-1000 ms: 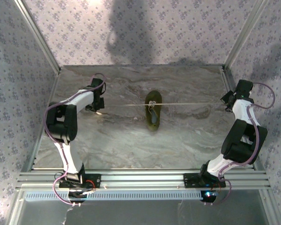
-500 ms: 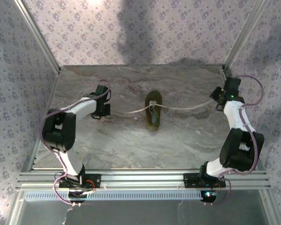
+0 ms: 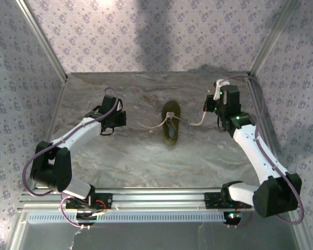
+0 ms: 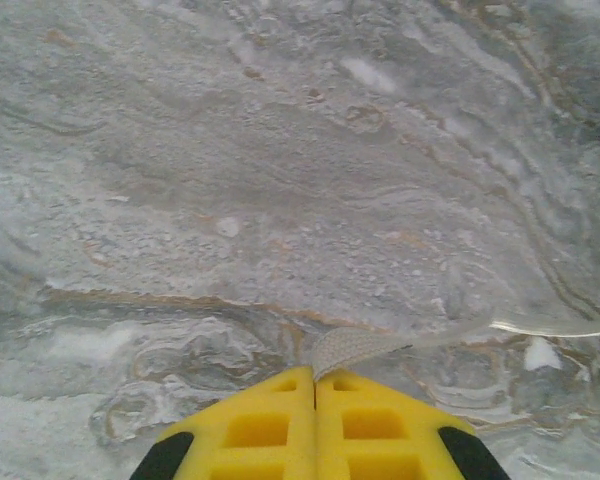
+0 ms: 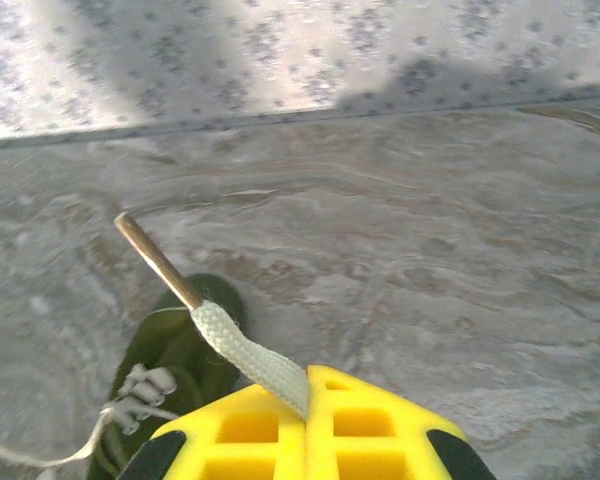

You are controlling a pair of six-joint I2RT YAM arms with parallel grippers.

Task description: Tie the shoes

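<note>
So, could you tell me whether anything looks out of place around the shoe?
Nothing looks damaged or spilled. The shoe lies on the table. The left lace and right lace both sag slack, each end pinched in shut jaws.

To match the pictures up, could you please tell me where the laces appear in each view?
Top: laces run sideways from the shoe, mid-picture.
Left wrist: laces bottom centre, running right from the left gripper.
Right wrist: laces lower left, rising from the right gripper.
Shared landmark: marble table.
</note>
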